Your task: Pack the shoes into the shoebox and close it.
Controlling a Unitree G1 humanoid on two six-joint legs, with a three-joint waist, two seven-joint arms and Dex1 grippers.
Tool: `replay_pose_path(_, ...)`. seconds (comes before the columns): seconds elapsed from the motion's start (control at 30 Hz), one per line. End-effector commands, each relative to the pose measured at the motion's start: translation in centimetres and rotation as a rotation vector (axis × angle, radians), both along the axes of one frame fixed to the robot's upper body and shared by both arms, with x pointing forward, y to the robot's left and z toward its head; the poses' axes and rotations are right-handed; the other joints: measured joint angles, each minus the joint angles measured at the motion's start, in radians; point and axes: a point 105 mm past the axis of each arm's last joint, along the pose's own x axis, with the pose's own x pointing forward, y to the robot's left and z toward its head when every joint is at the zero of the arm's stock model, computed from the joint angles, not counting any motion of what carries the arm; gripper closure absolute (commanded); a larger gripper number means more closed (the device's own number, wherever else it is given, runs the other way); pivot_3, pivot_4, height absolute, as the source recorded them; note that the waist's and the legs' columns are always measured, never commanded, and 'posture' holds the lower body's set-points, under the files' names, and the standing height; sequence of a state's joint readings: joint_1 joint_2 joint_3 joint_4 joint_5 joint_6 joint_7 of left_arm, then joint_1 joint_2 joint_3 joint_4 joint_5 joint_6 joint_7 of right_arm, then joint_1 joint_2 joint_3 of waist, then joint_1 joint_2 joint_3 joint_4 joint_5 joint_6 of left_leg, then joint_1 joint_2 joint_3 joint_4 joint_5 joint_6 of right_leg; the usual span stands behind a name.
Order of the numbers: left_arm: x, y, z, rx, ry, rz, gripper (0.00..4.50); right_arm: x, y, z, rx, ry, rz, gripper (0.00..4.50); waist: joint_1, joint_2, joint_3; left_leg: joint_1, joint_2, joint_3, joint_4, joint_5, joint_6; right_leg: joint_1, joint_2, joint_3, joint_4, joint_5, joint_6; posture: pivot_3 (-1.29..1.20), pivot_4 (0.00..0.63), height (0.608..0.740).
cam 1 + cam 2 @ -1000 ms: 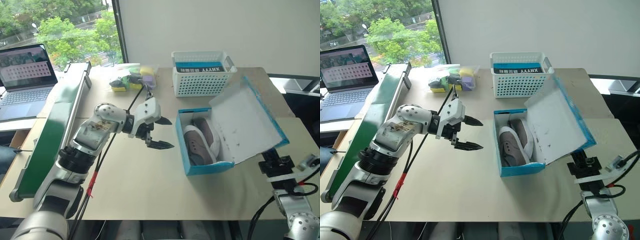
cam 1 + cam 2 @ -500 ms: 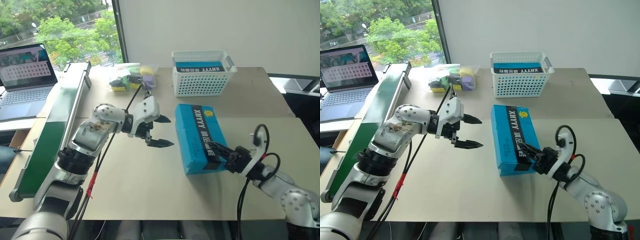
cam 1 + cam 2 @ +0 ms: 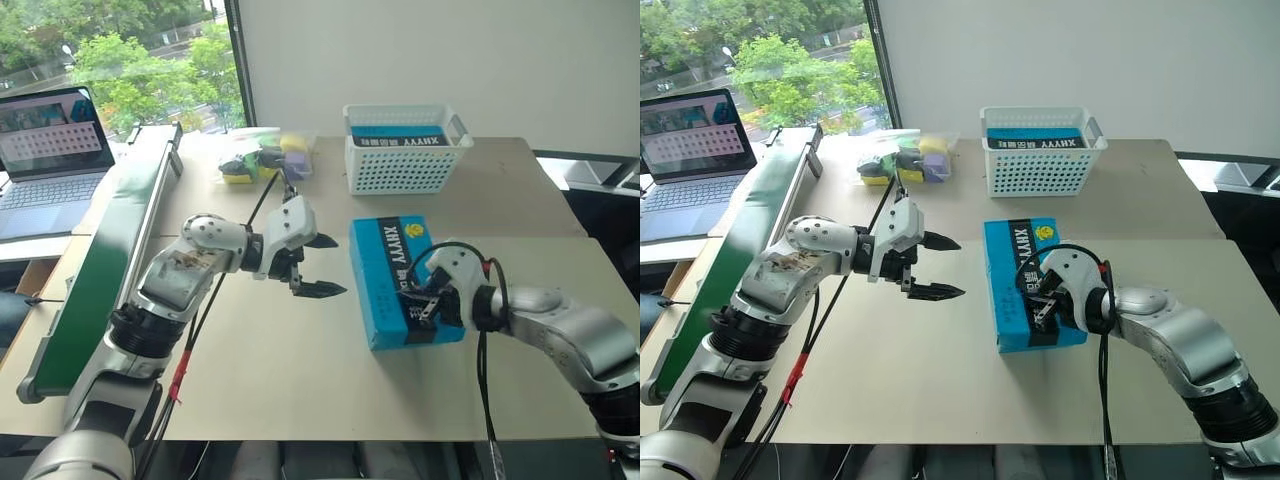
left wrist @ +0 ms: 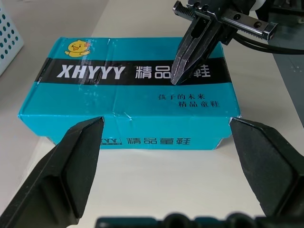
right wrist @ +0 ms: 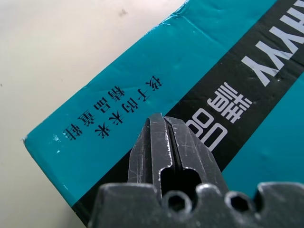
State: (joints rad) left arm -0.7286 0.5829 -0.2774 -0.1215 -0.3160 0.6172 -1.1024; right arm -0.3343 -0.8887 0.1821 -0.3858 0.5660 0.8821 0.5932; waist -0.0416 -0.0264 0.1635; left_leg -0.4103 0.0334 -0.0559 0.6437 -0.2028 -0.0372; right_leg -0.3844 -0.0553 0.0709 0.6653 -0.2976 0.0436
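Observation:
The shoebox (image 3: 392, 262) lies shut in the middle of the table, its bright blue lid up with the white letters and yellow logo showing. The shoes are hidden inside it. My right gripper (image 3: 420, 301) is shut and empty, its tips down on the lid's black band near the box's front end; whether they press on it I cannot tell. In the left wrist view the same gripper (image 4: 179, 76) points down at the lid. My left gripper (image 3: 336, 266) hangs open just left of the box, apart from it, facing its long side (image 4: 142, 140).
A white lattice basket (image 3: 405, 158) holding a smaller blue-and-black box stands behind the shoebox. Coloured sponges and packets (image 3: 255, 158) lie at the back left. A long green board (image 3: 105, 255) runs along the left edge, with a laptop (image 3: 45, 150) beyond it.
The lid, open a second ago with the shoes showing, has come down shut. My right gripper swung from the box's front right onto the lid and rolled over. The left gripper stayed.

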Motion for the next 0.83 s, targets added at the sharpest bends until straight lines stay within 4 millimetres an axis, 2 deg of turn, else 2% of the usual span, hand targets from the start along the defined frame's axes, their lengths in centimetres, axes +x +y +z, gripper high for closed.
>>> replay_pose_path(0.03, -0.2, 0.5, 1.1, -0.021, -0.038, 0.017, 0.0, -1.1, 1.8, 0.6, 0.138, 0.052, 0.064, 4.22, -0.001, -0.002, 0.0, 0.0, 0.0, 0.0, 0.0, 0.0, 0.0, 0.0, 0.0, 0.0, 0.0, 0.0, 0.0, 0.0, 0.15, 0.74)
replay_pose_path(0.07, -0.2, 0.6, 1.1, -0.021, -0.037, 0.021, 0.0, -0.7, 1.8, 1.7, 0.153, 0.01, 0.06, 3.86, -0.002, -0.002, 0.0, 0.0, 0.0, 0.0, 0.0, 0.0, 0.0, 0.0, 0.0, 0.0, 0.0, 0.0, 0.0, 0.0, 0.15, 0.74)
replay_pose_path(0.1, -0.1, 0.7, 1.0, -0.02, -0.037, 0.025, 0.0, -0.4, 1.6, 2.2, 0.135, -0.024, 0.048, 3.72, -0.004, -0.001, 0.0, 0.0, 0.0, 0.001, 0.0, 0.0, 0.0, 0.0, 0.0, 0.001, 0.0, 0.0, 0.0, 0.0, 0.15, 0.74)
replay_pose_path(0.2, 0.0, 0.9, 0.8, -0.015, -0.037, 0.036, 0.0, -0.1, 1.1, 3.6, 0.07, -0.094, 0.046, 2.69, -0.001, 0.0, 0.001, -0.001, 0.0, 0.0, 0.0, 0.0, 0.0, -0.002, 0.0, 0.001, 0.001, 0.0, 0.0, 0.0, 0.15, 0.74)
replay_pose_path(0.33, 0.1, 0.8, 0.8, -0.034, -0.035, 0.047, 0.0, -2.1, 2.2, 7.5, 0.129, -0.145, 0.172, 1.35, 0.004, 0.001, 0.002, -0.005, 0.0, 0.0, 0.0, 0.0, 0.0, -0.004, -0.001, 0.0, 0.0, 0.0, 0.0, 0.0, 0.15, 0.74)
replay_pose_path(0.47, 0.2, 0.7, 1.0, -0.051, -0.045, 0.059, 0.0, -3.1, 2.1, 9.7, 0.15, -0.166, 0.211, 0.02, 0.008, 0.0, 0.002, -0.005, 0.0, 0.0, 0.0, 0.0, 0.0, -0.004, -0.001, -0.001, 0.0, 0.0, 0.0, 0.0, 0.15, 0.74)
replay_pose_path(0.57, 0.0, 0.8, 1.2, -0.059, -0.049, 0.054, 0.0, -3.6, 1.4, 10.7, 0.124, -0.181, 0.211, 0.02, 0.011, 0.0, 0.002, -0.005, 0.0, 0.0, 0.0, 0.0, 0.0, -0.004, -0.001, -0.001, 0.0, 0.0, 0.0, 0.0, 0.15, 0.74)
replay_pose_path(0.7, -0.3, 0.8, 2.1, -0.096, -0.031, 0.045, 0.0, -2.8, -0.4, 11.3, 0.074, -0.23, 0.129, 0.02, 0.015, 0.0, 0.002, -0.005, 0.0, 0.0, 0.0, 0.0, 0.0, -0.004, -0.001, -0.001, 0.0, 0.0, 0.0, 0.0, 0.15, 0.74)
replay_pose_path(0.73, -0.1, 0.9, 2.1, -0.09, -0.035, 0.055, 0.0, -2.7, -0.7, 11.1, 0.082, -0.226, 0.111, 0.02, 0.016, 0.001, 0.002, -0.005, 0.0, 0.0, 0.0, 0.0, 0.0, -0.004, -0.001, -0.001, 0.0, 0.0, 0.0, 0.0, 0.15, 0.74)
replay_pose_path(0.83, 0.7, 1.2, 2.0, -0.089, -0.038, 0.112, 0.0, -2.3, -2.1, 8.9, 0.011, -0.206, 0.037, 0.02, 0.02, 0.0, 0.002, -0.005, 0.0, 0.0, 0.0, 0.0, 0.0, -0.004, -0.001, -0.001, 0.0, 0.0, 0.0, 0.0, 0.15, 0.74)
